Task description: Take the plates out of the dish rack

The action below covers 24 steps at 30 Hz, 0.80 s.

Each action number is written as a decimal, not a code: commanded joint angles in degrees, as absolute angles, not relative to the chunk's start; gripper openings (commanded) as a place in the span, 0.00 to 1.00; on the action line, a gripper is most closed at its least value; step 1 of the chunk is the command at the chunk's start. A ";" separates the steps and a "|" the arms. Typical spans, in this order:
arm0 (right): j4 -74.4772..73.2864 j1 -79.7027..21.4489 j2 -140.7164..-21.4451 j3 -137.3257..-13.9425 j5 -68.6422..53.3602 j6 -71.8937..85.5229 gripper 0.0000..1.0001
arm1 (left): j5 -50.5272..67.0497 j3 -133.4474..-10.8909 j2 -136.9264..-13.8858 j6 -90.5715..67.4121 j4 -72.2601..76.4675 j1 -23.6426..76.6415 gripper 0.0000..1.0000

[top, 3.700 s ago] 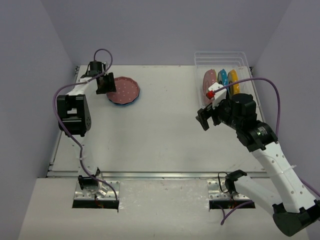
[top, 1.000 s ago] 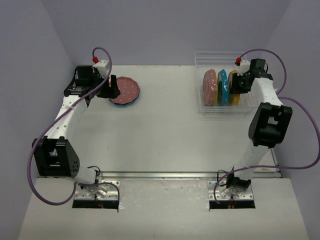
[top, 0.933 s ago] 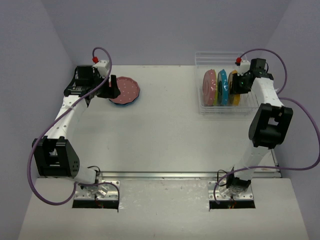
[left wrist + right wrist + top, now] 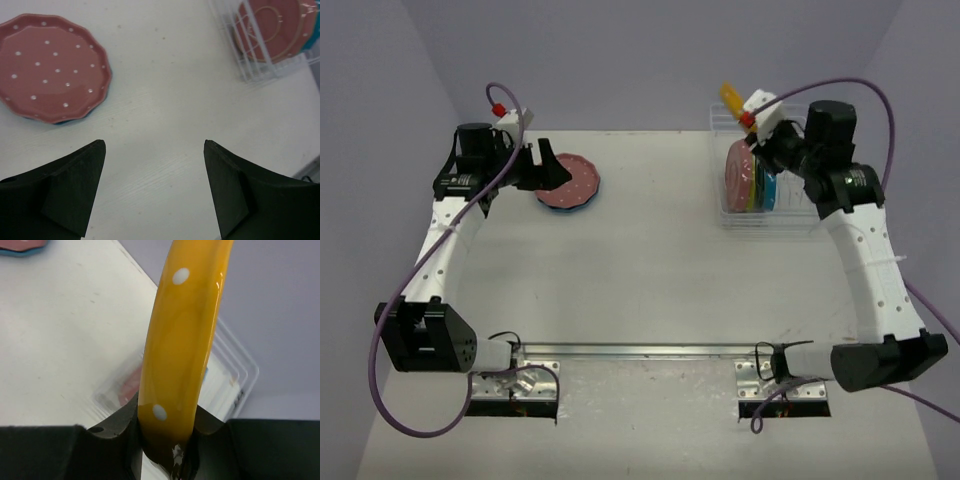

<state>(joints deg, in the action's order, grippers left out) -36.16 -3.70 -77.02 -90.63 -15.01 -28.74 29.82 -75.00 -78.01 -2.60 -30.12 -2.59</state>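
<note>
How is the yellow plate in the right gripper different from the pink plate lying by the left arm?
The yellow plate is orange-yellow; the pink plate is pink. The yellow plate stands on edge; the pink plate lies flat atop a blue plate. The right gripper clamps the yellow plate in its jaws above the dish rack; no gripper holds the pink plate. Both carry white dots.

On the left: stretched from a low, folded elbow beside the base far forward along that side, wrist turned inward, with the left gripper [image 4: 153, 143] pointing right, its dark fingers [image 4: 75, 190] spread wide apart. On the right: swept out from a low elbow beside the base, then up toward the far corner, wrist lifted high, with the right gripper [image 4: 167, 412] aimed up and leftward, clamped tight on the rim of an orange-yellow plate [image 4: 185, 340].
</note>
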 commanded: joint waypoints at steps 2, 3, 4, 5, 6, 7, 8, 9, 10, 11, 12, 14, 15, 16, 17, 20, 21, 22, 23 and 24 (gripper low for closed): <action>-18.06 -23.22 -67.81 -80.31 -8.65 -49.80 0.00 | 48.88 -77.45 -74.83 -10.23 -25.71 -7.48 0.78; -16.44 -26.16 -66.55 -78.03 -7.83 -51.22 0.00 | 51.65 -77.34 -74.91 -11.30 -25.06 -8.69 0.78; -13.32 -27.94 -65.58 -73.99 -7.02 -53.14 0.00 | 53.19 -77.14 -75.03 -12.48 -24.60 -9.35 0.78; -9.04 -32.26 -63.29 -68.43 -5.05 -57.87 0.00 | 56.93 -76.67 -75.38 -13.77 -23.62 -10.86 0.78; -5.43 -35.71 -61.71 -63.90 -3.36 -62.08 0.00 | 59.67 -76.58 -76.21 -14.90 -23.44 -11.59 0.78; -0.82 -40.34 -59.78 -58.59 -1.12 -68.36 0.00 | 62.60 -76.76 -77.14 -14.65 -24.11 -12.15 0.78; 2.08 -43.65 -58.55 -55.73 -0.01 -73.16 0.00 | 63.97 -77.08 -77.71 -13.83 -25.65 -12.20 0.78; 5.57 -44.46 -58.41 -52.37 0.34 -74.45 0.00 | 64.54 -77.05 -78.21 -12.68 -25.96 -12.12 0.78; 11.20 -48.12 -57.80 -47.66 1.92 -80.24 0.00 | 67.17 -76.93 -78.58 -11.52 -27.37 -12.06 0.78; 14.53 -49.72 -57.72 -45.17 2.47 -84.65 0.00 | 68.14 -77.03 -79.31 -8.66 -28.78 -12.11 0.78; 16.96 -50.84 -57.80 -43.58 2.61 -87.03 0.00 | 68.23 -77.20 -79.84 -6.25 -30.43 -12.01 0.78; 21.46 -52.84 -58.23 -40.85 2.55 -90.19 0.00 | 68.07 -78.22 -80.87 -1.48 -36.18 -11.81 0.78; 24.43 -53.98 -58.90 -39.45 2.50 -91.73 0.00 | 67.15 -79.26 -81.91 2.67 -41.05 -10.94 0.78; 27.27 -54.67 -59.73 -38.28 2.54 -92.98 0.00 | 66.06 -79.91 -83.04 7.13 -44.40 -10.00 0.77; 29.37 -55.13 -60.47 -37.62 2.71 -93.69 0.00 | 65.23 -80.07 -83.88 10.36 -46.33 -9.22 0.76; 33.87 -56.58 -61.86 -36.50 2.91 -94.65 0.00 | 61.86 -79.38 -84.53 14.51 -50.53 -5.08 0.75; 35.15 -56.96 -62.35 -36.17 2.73 -95.19 0.00 | 60.18 -78.73 -84.49 15.42 -50.85 -3.90 0.75; 36.86 -57.24 -62.85 -35.72 2.48 -95.72 0.00 | 58.32 -78.25 -84.46 15.93 -50.89 -2.41 0.75; 38.74 -57.45 -63.27 -35.23 2.27 -96.12 0.00 | 56.91 -77.88 -84.53 16.19 -50.91 -0.70 0.74; 40.20 -57.66 -63.57 -34.88 2.18 -96.35 0.00 | 56.72 -77.33 -84.73 16.53 -51.00 0.80 0.74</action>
<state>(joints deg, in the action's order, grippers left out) 14.47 -56.43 -64.20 -33.75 1.35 -91.02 60.12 -77.56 -85.30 8.96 -47.37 -4.78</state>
